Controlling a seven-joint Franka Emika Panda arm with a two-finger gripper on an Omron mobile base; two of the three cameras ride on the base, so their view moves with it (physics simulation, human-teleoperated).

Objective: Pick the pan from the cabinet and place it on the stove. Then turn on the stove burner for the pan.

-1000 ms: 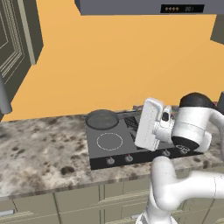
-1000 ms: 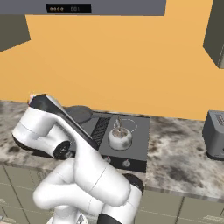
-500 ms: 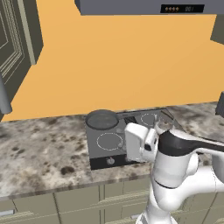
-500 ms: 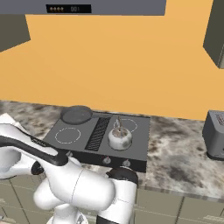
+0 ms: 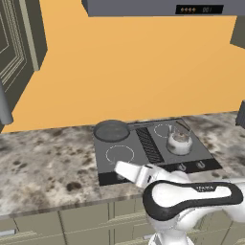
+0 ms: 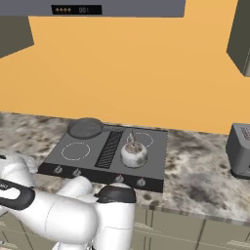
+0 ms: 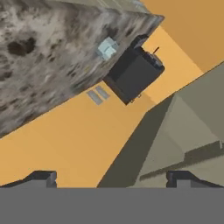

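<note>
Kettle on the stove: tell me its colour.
The kettle is white, clearest in the right base view, sitting on the black stove.

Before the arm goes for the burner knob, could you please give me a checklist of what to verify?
1. Pan sitting on the stove, rear left corner: ok.
2. Gripper open and empty: ok.
3. Knobs along the stove's front edge uncovered: ok.
4. Which knob serves the pan's ring: cannot tell.
5. Kettle standing apart from the pan: ok.
6. Gripper aimed at the knobs: not ok, it faces the counter and wall.
</note>
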